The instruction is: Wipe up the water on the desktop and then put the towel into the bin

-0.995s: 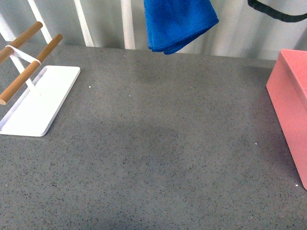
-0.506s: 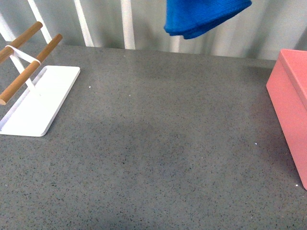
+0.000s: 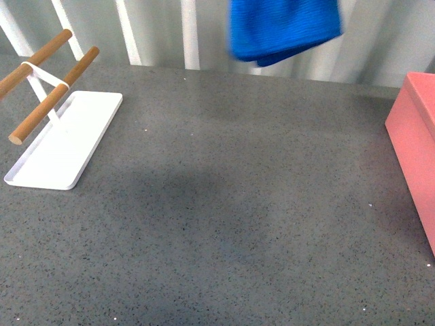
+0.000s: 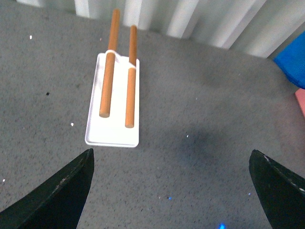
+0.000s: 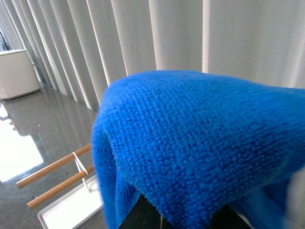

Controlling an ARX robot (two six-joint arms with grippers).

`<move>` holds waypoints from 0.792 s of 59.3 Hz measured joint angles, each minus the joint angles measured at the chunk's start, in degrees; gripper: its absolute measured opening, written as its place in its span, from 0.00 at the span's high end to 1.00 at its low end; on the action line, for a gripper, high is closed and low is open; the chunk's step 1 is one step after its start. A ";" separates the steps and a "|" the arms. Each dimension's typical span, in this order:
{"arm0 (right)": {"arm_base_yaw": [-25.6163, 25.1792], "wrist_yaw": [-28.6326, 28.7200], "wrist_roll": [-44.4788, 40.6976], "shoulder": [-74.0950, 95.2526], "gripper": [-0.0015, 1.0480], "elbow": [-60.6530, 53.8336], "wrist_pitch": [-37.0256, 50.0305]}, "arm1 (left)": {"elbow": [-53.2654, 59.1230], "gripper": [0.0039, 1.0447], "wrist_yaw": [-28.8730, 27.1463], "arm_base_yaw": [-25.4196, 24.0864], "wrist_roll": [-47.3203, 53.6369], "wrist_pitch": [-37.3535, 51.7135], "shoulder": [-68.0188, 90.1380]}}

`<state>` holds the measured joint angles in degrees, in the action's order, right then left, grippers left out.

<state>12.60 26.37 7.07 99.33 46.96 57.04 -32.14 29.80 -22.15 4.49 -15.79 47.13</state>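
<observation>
The towel point(image 3: 282, 27) is hanging up in the air at about 12 o'clock in the front view, above the far edge of the surface point(image 3: 224, 224) and not touching it. Its top is going out of the picture, and its bottom edge is drooping in a soft fold. In the right wrist view the towel point(image 5: 200, 143) is filling most of the picture, and its fuzzy loops are showing up close. The right claw point(image 5: 157, 214) is holding the towel up. The cloth is draping over it, so only a small dark bit is peeking out underneath, and the fingers themselves are hiding. The bin point(image 3: 414, 156) is sitting on the surface at about 3 o'clock from the middle of the front view, well apart from the towel and partly cut off by the picture's edge. A soft darker patch point(image 3: 183, 197) is lying on the surface near the middle; I cannot tell if it is wet or just shade. The white tray point(image 3: 61, 146) is resting on the surface at about 9 o'clock, and the two wooden rods point(image 3: 54, 92) are standing up over it on a thin white frame. The left claw point(image 4: 171, 155) is hanging above the surface with its two dark fingers point(image 4: 62, 186) spread wide, and nothing is between them. Pale pleated curtains point(image 3: 156, 34) are hanging behind the surface at 12 o'clock.
</observation>
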 joint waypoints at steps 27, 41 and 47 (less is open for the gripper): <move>0.26 -1.86 -0.44 0.79 0.96 -0.39 -0.92 | 22.69 0.64 -11.89 3.32 -3.82 31.19 -21.94; -0.17 -2.67 -0.79 0.44 0.96 -1.09 -2.23 | 26.40 0.97 -19.15 10.88 -4.57 28.92 -28.24; -0.17 -2.71 -0.92 -0.39 0.96 -1.46 -2.80 | 27.58 0.97 -21.27 13.22 -4.59 27.87 -30.36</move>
<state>12.43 23.66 6.15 98.94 45.50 54.24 -4.56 8.54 -8.93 -0.10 12.08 16.78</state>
